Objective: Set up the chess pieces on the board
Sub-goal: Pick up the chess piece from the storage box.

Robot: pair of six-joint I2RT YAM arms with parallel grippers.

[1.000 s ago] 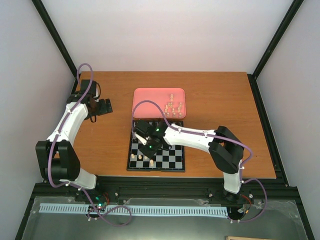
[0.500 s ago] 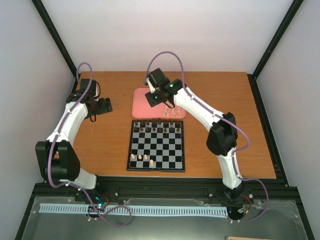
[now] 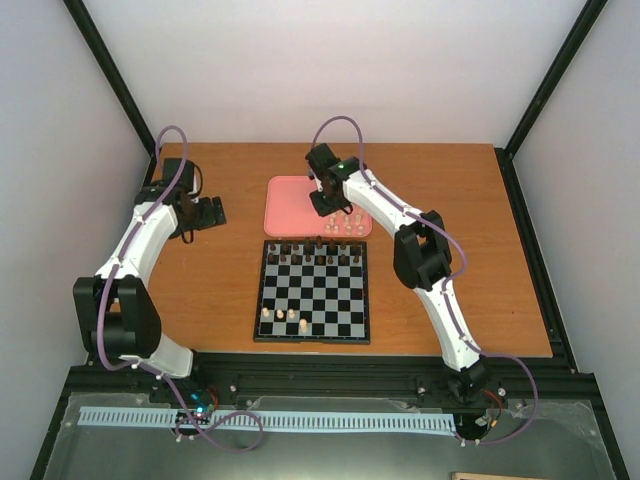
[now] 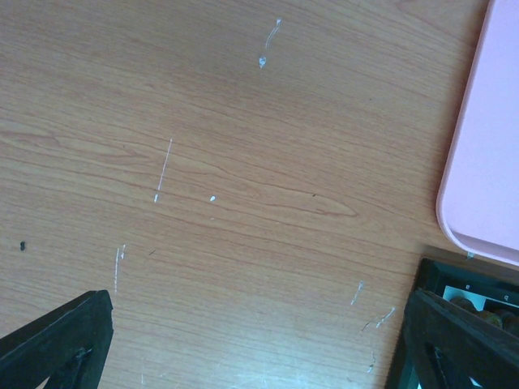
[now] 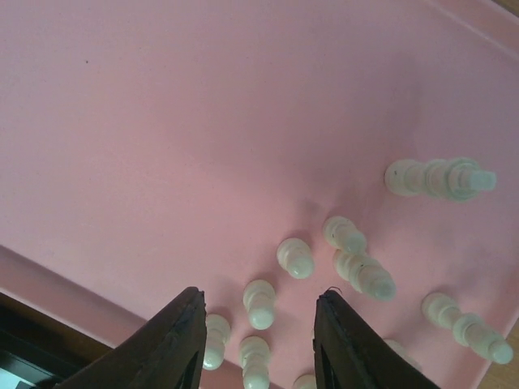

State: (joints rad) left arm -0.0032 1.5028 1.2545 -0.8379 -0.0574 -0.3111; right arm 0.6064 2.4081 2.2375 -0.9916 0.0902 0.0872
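Right gripper point(image 5: 259, 312) hung over pink tray point(image 5: 162, 121), at 12 o'clock from board point(image 3: 313, 290), jaws spread, holding nothing. Loose white pieces point(image 5: 296, 258) were bunched at the tray's 4 o'clock corner, and one pawn point(image 5: 259, 300) looked lined up between the fingers. Placed white pieces point(image 3: 280, 316) stood at the board's 7 o'clock, dark pieces point(image 3: 315, 250) along its 12 o'clock edge. Left gripper point(image 4: 255, 301) sat at 10 o'clock over the table point(image 4: 203, 162), jaws wide. Best approach: drop straight onto that one pawn, avoid its neighbours, pinch its body gently, lift vertically.
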